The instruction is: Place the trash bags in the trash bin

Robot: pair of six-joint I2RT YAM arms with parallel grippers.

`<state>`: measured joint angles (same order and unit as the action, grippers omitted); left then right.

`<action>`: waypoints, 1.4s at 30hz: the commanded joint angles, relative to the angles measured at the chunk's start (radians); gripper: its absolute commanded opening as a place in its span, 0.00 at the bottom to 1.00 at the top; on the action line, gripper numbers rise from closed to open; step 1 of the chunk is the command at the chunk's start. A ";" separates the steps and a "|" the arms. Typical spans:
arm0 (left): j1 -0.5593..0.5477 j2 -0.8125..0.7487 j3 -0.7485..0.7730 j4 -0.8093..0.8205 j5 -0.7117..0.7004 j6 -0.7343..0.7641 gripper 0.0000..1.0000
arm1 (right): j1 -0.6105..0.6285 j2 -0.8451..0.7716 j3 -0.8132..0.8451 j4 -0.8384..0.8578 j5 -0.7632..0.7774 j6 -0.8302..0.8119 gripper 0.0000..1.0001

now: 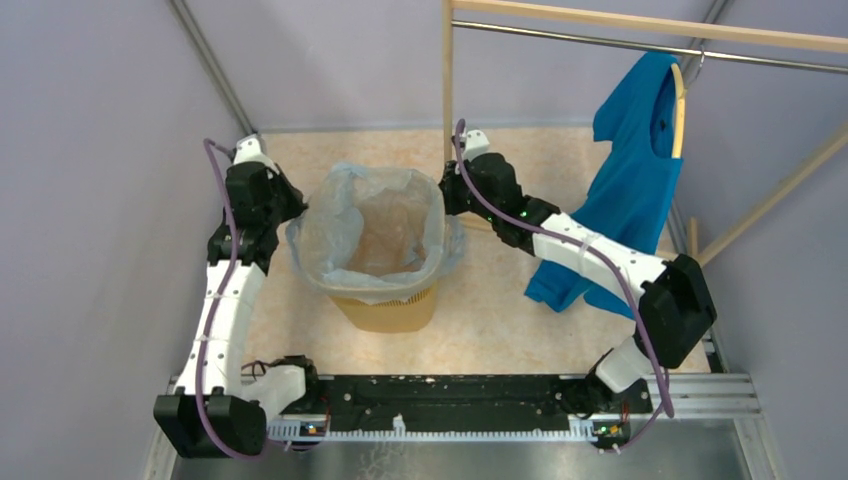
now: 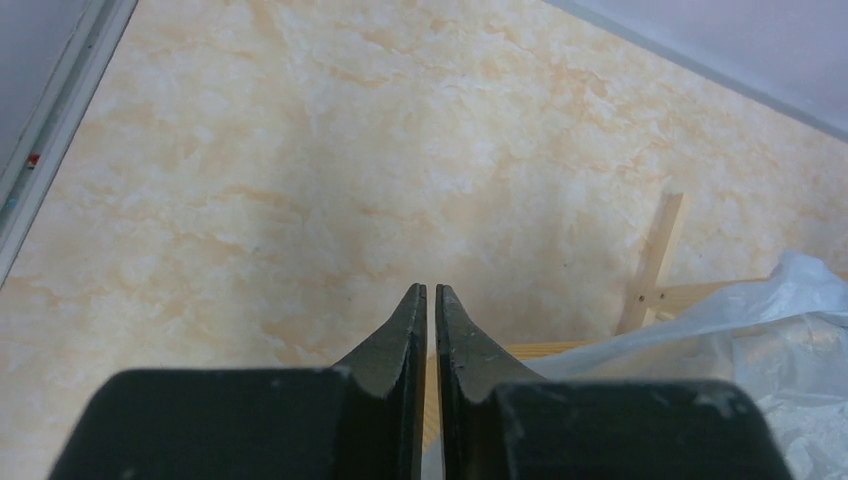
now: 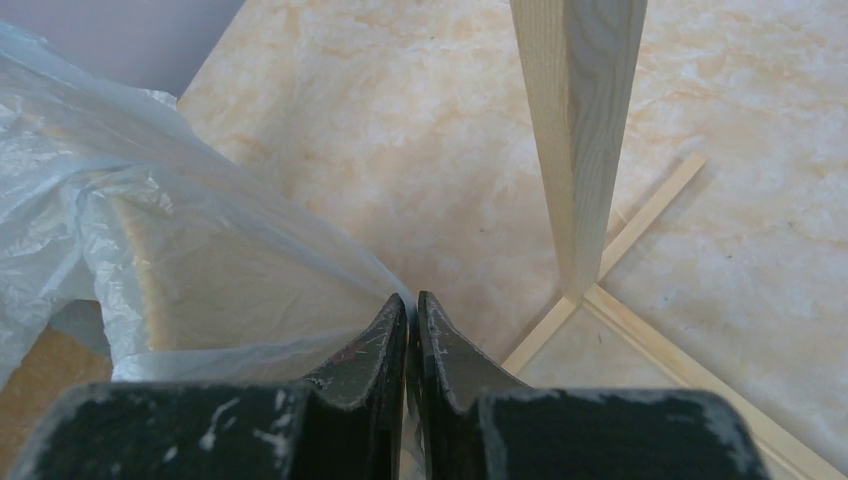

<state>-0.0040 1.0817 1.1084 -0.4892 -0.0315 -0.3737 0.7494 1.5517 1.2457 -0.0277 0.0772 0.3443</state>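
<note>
Plastic trash bag (image 1: 322, 232) drapes the trash bin (image 1: 390, 312) — its rim hidden.

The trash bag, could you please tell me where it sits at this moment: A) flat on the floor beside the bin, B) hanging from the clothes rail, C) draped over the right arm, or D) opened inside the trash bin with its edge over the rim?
D: the top view shows the trash bag lining the trash bin, its film spilling over the rim.
</note>
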 commanded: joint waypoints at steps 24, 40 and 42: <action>-0.002 -0.218 -0.125 -0.339 -0.002 -0.058 0.62 | -0.073 -0.312 -0.073 -0.158 -0.123 0.094 0.75; -0.002 -0.313 -0.273 -0.300 0.136 -0.140 0.43 | -0.094 -0.343 -0.333 0.018 -0.337 0.253 0.73; -0.004 -0.313 -0.294 -0.274 0.148 -0.148 0.35 | -0.093 -0.309 -0.341 0.068 -0.366 0.269 0.66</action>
<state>-0.0029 0.7795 0.8482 -0.8249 0.0647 -0.4973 0.6640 1.2087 0.9173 -0.1089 -0.1959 0.5583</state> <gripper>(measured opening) 0.412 0.713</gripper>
